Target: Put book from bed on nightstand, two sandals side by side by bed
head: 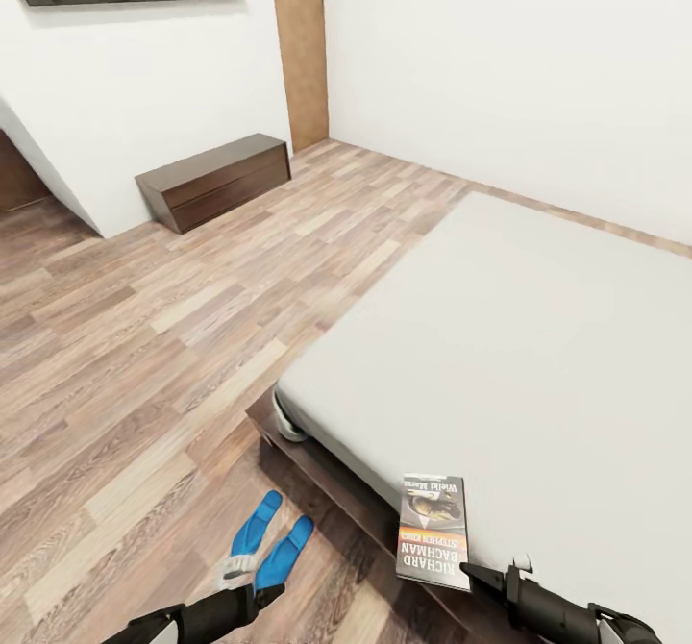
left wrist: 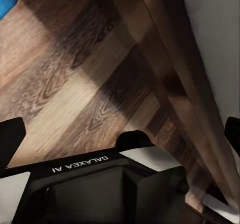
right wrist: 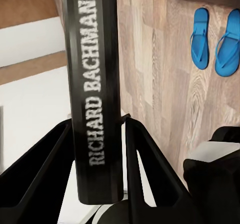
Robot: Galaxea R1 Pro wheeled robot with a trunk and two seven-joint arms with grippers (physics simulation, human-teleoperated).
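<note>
The right gripper point(right wrist: 97, 149) is clamped on the book's point(right wrist: 92, 83) spine, a finger point(right wrist: 40, 169) on either side; from the head camera the book point(head: 434, 531) lies at the mattress edge of the bed point(head: 538, 336). The left gripper point(head: 252, 594) hangs over the floor point(head: 144, 356) by both sandals point(head: 269, 538), its jaws' state unclear. Its wrist camera shows the bed frame point(left wrist: 170, 73). Farther off, a cabinet point(head: 213, 181) stands against the wall.

open floor point(head: 163, 336) left of bed point(head: 538, 336), sandals point(head: 269, 538) beside frame
</note>
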